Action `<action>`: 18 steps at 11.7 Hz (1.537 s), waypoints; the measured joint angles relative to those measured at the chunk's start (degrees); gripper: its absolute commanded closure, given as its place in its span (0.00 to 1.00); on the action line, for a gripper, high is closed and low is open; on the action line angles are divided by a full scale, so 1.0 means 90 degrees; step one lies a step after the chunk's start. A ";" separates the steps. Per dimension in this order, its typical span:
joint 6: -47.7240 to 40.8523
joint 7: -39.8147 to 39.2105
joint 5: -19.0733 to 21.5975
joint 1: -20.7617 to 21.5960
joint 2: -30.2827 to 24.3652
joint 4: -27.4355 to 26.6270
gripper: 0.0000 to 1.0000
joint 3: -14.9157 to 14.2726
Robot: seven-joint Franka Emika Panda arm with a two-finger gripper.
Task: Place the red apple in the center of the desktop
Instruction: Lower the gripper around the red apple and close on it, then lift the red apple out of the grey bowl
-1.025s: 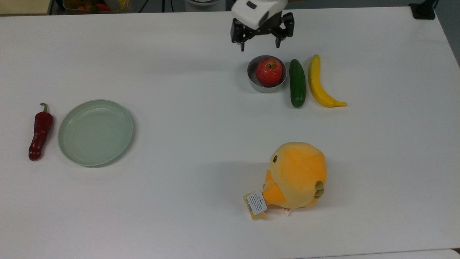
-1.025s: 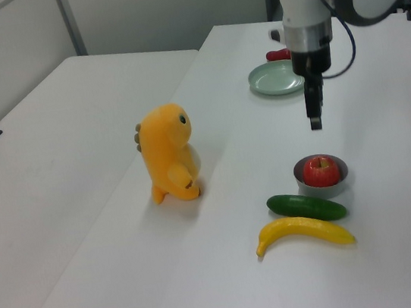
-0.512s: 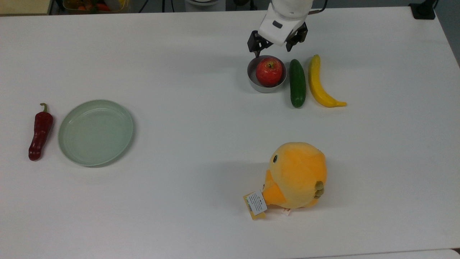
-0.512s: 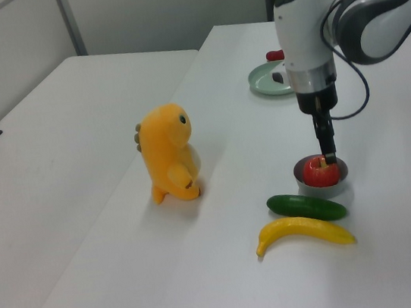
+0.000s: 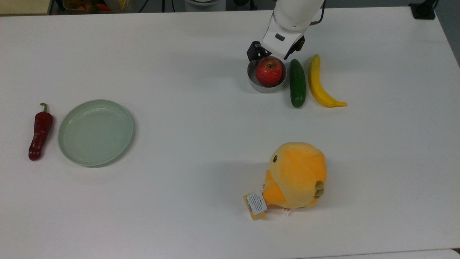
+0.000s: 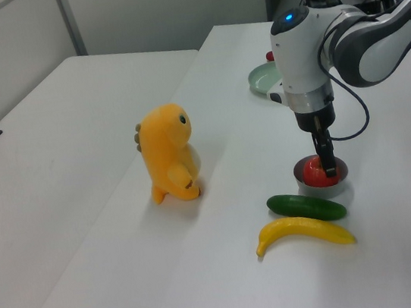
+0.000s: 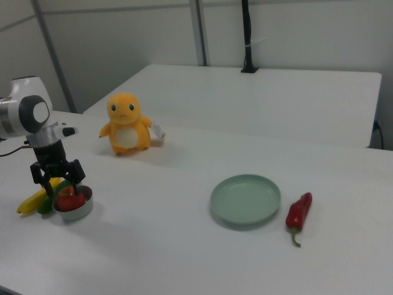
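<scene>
Red apple [image 5: 269,72] sits in a metal bowl [image 5: 264,87], spread fingers [image 7: 76,177] straddling it from above.

Glossy red apple [image 5: 268,71], metal bowl [image 5: 257,84]

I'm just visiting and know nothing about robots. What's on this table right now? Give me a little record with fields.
surface: white desktop
target fruit: red apple, sitting in a small grey bowl
gripper: gripper lowered around the apple, fingers open on either side
beside the bowl: green cucumber, then yellow banana, towards the top view's right
toy: orange plush figure, standing apart from the fruit
plate: pale green plate, nothing on it
next to plate: dark red chili pepper, lying on the desktop
</scene>
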 measured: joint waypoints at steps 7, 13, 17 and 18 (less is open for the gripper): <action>0.0192 -0.0022 -0.0135 -0.0004 0.0160 0.0002 0.74 0.0000; 0.0192 -0.0051 -0.0211 -0.0002 0.0162 0.0036 0.77 0.0004; 0.0192 -0.0051 -0.0275 -0.0008 0.0000 0.0234 0.77 0.0005; 0.0192 -0.0051 -0.0275 -0.0019 -0.0103 0.0284 0.77 0.0005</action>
